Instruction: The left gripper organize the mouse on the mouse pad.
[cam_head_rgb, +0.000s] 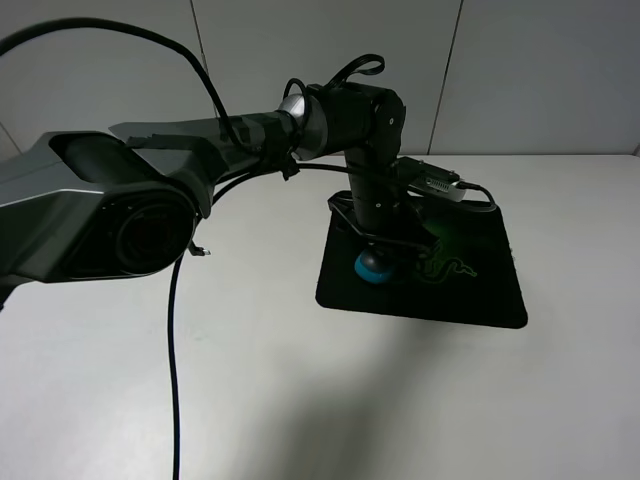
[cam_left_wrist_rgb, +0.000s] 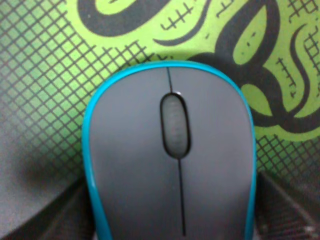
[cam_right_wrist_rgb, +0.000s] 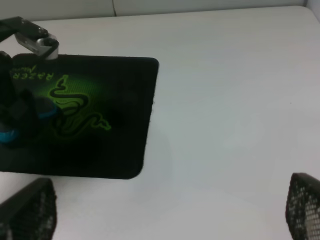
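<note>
The mouse (cam_left_wrist_rgb: 170, 165) sits on the mouse pad (cam_head_rgb: 480, 290), on the half nearer the left arm, with its wheel end at the edge of the green snake emblem (cam_head_rgb: 450, 262). Through the left wrist camera its long axis runs straight out between the jaws of the left gripper (cam_head_rgb: 378, 248). The jaws are closed against its teal sides at the rear, as far as I can judge. That makes any nudge a push or pull along that axis. The right gripper (cam_right_wrist_rgb: 165, 215) hangs well off the pad with its jaws spread wide. The pad lies on a white surface (cam_head_rgb: 300, 380) in front of a pale panelled wall (cam_head_rgb: 540, 70).
</note>
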